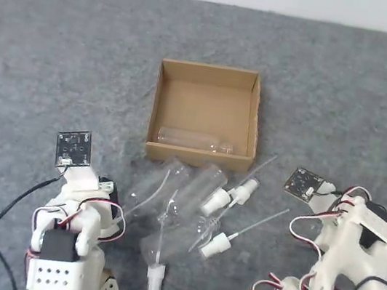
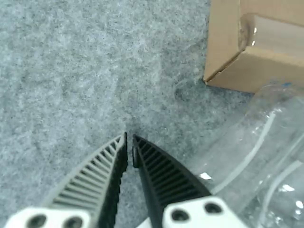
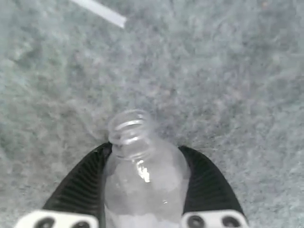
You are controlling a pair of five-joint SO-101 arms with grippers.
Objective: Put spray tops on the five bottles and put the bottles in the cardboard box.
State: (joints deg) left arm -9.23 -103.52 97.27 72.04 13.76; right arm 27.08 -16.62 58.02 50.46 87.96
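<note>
Clear plastic bottle (image 3: 142, 173), uncapped, clamped in the right gripper (image 3: 144, 151); left gripper (image 2: 129, 138) pinched together, empty. Slick walls could let it twist when a spray top (image 1: 215, 246) gets pushed on.

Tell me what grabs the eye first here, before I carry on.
The right gripper is clamped on an uncapped bottle, its open neck pointing out over the grey carpet. In front of the cardboard box lies a jumble of clear bottles and white spray tops, and one bottle lies inside the box against its near wall.
</note>
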